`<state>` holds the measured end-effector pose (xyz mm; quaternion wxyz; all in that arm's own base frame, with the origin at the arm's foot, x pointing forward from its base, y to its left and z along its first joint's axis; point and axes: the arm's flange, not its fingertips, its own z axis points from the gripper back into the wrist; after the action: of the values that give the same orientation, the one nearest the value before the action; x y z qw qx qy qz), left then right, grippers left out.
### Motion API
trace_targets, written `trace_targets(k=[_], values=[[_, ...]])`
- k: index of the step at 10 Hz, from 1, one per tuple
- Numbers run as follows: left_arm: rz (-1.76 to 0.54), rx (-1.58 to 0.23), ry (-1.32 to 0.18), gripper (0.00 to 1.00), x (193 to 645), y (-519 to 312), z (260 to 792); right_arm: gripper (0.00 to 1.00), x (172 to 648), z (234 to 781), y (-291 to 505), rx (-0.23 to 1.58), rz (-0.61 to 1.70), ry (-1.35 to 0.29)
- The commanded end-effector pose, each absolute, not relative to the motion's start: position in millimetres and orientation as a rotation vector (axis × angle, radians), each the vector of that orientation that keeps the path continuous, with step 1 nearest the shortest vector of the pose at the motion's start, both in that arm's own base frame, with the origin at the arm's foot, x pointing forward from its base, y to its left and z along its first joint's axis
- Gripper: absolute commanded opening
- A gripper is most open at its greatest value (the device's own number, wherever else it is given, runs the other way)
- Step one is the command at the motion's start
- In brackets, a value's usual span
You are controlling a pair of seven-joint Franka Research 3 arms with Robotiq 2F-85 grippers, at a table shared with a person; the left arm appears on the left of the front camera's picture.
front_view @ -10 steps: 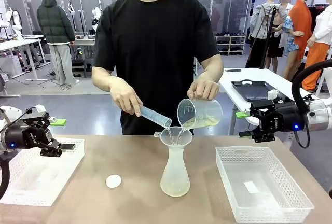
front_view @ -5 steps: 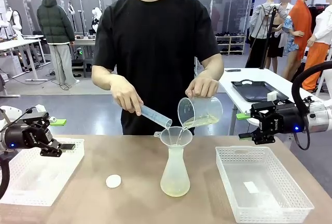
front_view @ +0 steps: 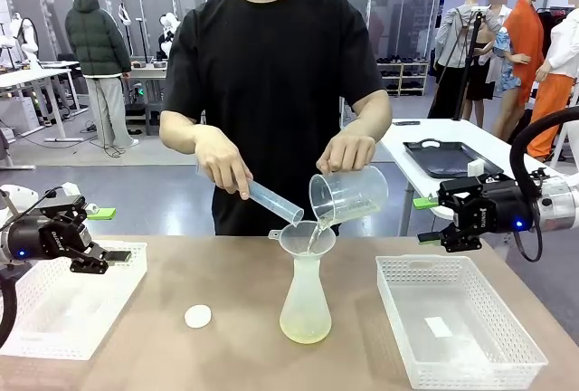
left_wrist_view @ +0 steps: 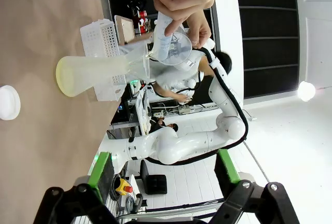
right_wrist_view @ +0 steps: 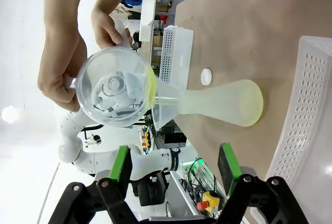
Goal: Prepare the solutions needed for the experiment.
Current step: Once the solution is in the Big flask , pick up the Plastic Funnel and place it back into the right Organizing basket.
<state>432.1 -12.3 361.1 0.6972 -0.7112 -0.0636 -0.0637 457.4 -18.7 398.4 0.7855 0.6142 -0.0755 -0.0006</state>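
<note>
Across the table a person tips a clear beaker (front_view: pixel 348 196) and a graduated cylinder (front_view: pixel 271 201) over a funnel (front_view: pixel 306 237) set in a translucent flask (front_view: pixel 306 305). The pale yellow-green solutions run from the beaker's lip and lie as a shallow layer in the flask's base (front_view: pixel 305 328). My left gripper (front_view: pixel 107 235) hovers open over the left basket, nothing between its fingers. My right gripper (front_view: pixel 425 219) hangs open above the right basket, well right of the beaker. In the wrist views the flask (left_wrist_view: pixel 88 73) (right_wrist_view: pixel 228 102) lies far beyond each open gripper (left_wrist_view: pixel 163 172) (right_wrist_view: pixel 174 166).
A white perforated basket (front_view: pixel 127 291) sits at the table's left, another (front_view: pixel 389 291) at its right. A small white round cap (front_view: pixel 198 316) lies on the table left of the flask. The person's hands occupy the space above the funnel.
The person has tipped the beaker a little further and less liquid is left in it. Both arms have stayed almost still.
</note>
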Motion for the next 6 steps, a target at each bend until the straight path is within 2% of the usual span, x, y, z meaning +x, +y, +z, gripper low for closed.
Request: trace_targets(k=[1, 6], values=[[-0.133, -1.590, -0.156, 1.00, 431.3, -14.0, 362.7, 0.85, 457.7, 398.6, -17.9, 1.331, -0.005, -0.166], [-0.133, -1.590, -0.156, 1.00, 431.3, -14.0, 362.7, 0.85, 457.7, 398.6, -17.9, 1.331, -0.005, -0.166]])
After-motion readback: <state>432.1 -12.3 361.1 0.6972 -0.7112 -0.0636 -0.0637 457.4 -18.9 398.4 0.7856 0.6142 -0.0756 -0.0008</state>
